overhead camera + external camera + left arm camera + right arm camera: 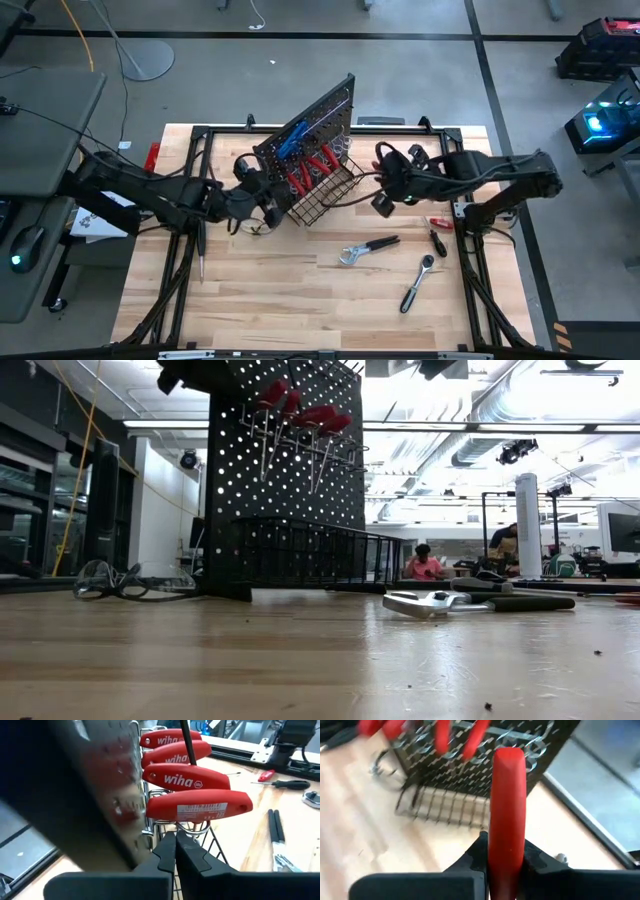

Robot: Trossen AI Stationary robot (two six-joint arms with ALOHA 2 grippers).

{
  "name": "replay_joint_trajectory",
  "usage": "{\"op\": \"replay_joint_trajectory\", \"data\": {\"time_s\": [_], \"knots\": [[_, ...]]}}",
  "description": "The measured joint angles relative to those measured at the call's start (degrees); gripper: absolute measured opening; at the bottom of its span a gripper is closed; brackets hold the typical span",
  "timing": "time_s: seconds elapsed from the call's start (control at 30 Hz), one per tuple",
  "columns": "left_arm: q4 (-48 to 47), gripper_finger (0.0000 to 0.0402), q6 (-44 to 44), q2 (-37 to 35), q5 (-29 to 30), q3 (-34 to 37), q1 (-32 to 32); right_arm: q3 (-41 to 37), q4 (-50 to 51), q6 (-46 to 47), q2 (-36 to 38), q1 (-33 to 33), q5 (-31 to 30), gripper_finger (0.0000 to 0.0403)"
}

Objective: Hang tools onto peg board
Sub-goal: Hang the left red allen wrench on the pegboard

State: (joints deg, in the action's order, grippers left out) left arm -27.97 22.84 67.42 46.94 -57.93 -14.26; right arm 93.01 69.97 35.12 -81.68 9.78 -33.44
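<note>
Two dark, matte, jointed arms, left arm [150, 190] and right arm [490, 172], each trailing looped black cables near the wrist. Each ends in two black, wedge-shaped, smooth-faced fingers [165, 857].

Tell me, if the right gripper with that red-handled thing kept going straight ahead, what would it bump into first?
Most likely the peg board. The right gripper, shut on the red-handled tool, points at the board's hooks above the wire basket. The tool's tip would probably touch first, though depth is hard to judge.
</note>
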Motion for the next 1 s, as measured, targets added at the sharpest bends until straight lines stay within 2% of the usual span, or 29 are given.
{"op": "replay_joint_trajectory", "data": {"time_s": [0.07,0.17,0.27,0.37,0.5,0.6,0.7,0.77,1.0], "knots": [[-0.4,0.0,0.0,-1.4,-1.6,0.0,-0.3,0.0,0.5,-1.1,0.8,0.0,3.9,0.0035],[-1.8,0.0,0.9,-4.7,-8.5,0.0,-1.8,0.0,0.9,-3.2,1.5,-0.1,11.7,0.0035],[-3.4,0.0,4.4,-8.6,-15.0,0.0,-4.9,0.0,0.9,-5.3,1.5,-0.3,20.0,0.0035],[-4.8,0.0,5.4,-12.1,-18.3,0.0,-8.1,0.0,0.3,-7.3,0.8,-0.4,26.3,0.0035],[-4.5,0.0,0.6,-15.0,-23.2,0.0,-10.8,0.0,-2.6,-10.2,-1.2,-0.4,32.6,0.0035],[-3.0,0.0001,-5.9,-14.4,-24.9,0.0,-11.1,0.0,-5.6,-12.5,-3.4,-0.2,36.8,0.0035],[0.5,0.0008,-9.3,-11.5,-25.1,0.0,-9.5,0.0,-8.0,-13.4,-5.9,0.4,38.1,0.0035],[2.5,0.0023,-10.3,-9.0,-27.6,-0.1,-8.2,0.0,-10.1,-13.1,-7.1,0.7,38.0,0.0035],[16.5,0.0118,-9.8,2.2,-33.2,-1.2,-5.9,0.0,-16.9,-16.3,-8.4,2.9,33.2,0.0035]]}}
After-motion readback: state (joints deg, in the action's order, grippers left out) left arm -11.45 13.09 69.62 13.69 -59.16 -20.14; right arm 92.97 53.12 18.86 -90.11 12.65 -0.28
